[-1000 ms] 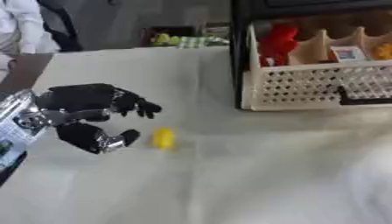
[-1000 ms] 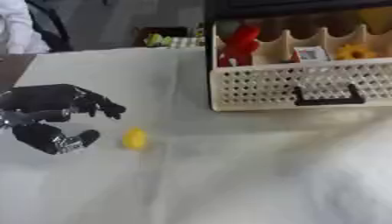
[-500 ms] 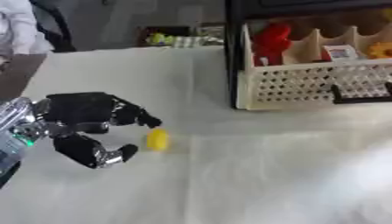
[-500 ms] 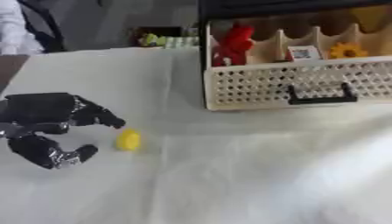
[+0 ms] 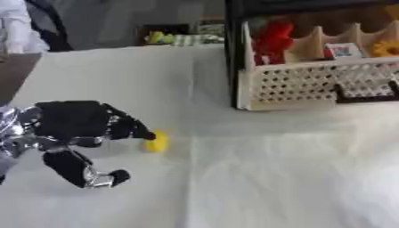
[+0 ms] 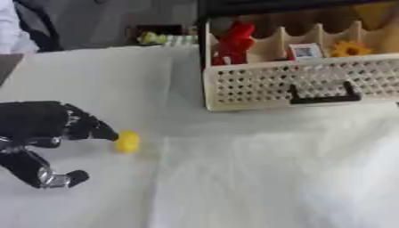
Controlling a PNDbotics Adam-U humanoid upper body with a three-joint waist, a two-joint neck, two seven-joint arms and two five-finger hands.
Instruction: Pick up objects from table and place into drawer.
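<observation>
The small yellow object (image 5: 157,141) stands upright-oval on the white tablecloth (image 5: 273,169). The left hand (image 5: 78,127), open, touches it with its fingertips; the drawer (image 6: 311,84) sits well apart.

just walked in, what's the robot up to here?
The left hand is reaching for a small yellow object on the white table. Its fingertips touch the object, thumb spread below, nothing gripped yet. The drawer stands open at the far right, already holding a red item and others. The right hand isn't in view.
</observation>
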